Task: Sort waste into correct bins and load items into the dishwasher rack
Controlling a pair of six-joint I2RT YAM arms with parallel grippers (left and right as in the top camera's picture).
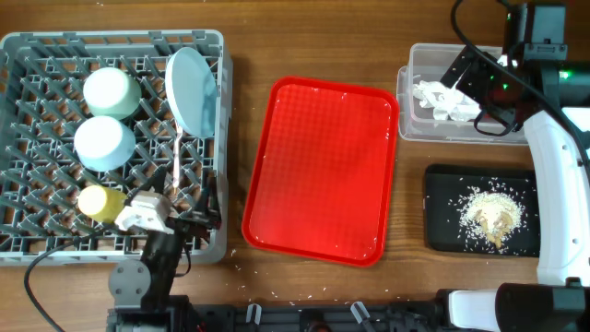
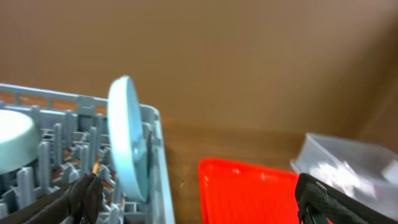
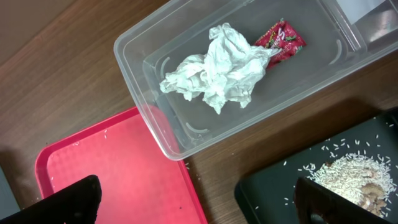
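The grey dishwasher rack (image 1: 37, 242) at the left holds a pale green bowl (image 1: 111, 90), a small light blue bowl (image 1: 104, 143), a yellow cup (image 1: 96, 201), an upright pale plate (image 1: 192, 90) and a white fork (image 1: 175, 161). The plate (image 2: 127, 143) also shows in the left wrist view. I cannot make out the chopsticks. My left gripper (image 1: 198, 219) (image 2: 202, 208) is open and empty at the rack's front right corner. The clear tub (image 1: 410, 124) (image 3: 155, 134) holds white tissue (image 3: 217, 68) and a red wrapper (image 3: 280, 38). The black tray (image 1: 442, 217) (image 3: 280, 186) holds rice (image 1: 489, 217). My right gripper (image 1: 470, 78) (image 3: 199, 205) is open and empty above the tub.
The red serving tray (image 1: 323, 166) (image 3: 124, 174) (image 2: 249, 193) lies in the middle with nothing on it but a few rice grains. Loose grains (image 1: 304, 297) lie on the wooden table near its front edge. The right arm reaches along the right side of the table.
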